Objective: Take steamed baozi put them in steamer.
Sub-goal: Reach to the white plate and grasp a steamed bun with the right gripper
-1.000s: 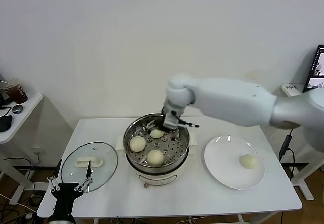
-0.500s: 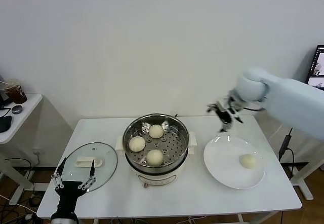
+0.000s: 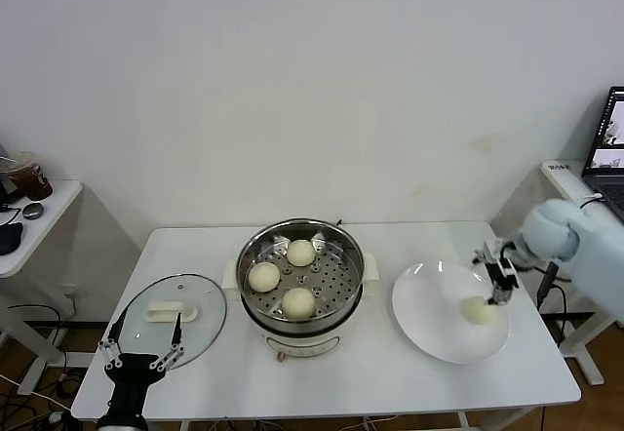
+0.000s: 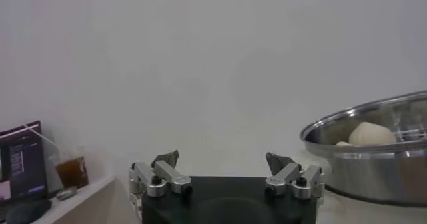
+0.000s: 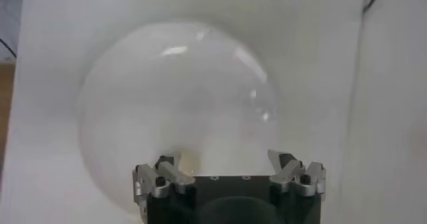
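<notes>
**Head view: right gripper over the last bun**

Three buns [image 3: 300,253] sit in the steamer [image 3: 302,285]. A fourth bun [image 3: 478,310] lies on the white plate [image 3: 429,319]. The right gripper [image 3: 499,283] hangs just above it, fingers spread, holding nothing. The left gripper [image 3: 139,357] waits near the glass lid [image 3: 172,306], fingers apart.

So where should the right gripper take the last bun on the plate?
Across its widest middle, from straight above. The bun is a low round dome lying alone on the flat plate, free all round. The open right gripper already hangs just over it.
</notes>
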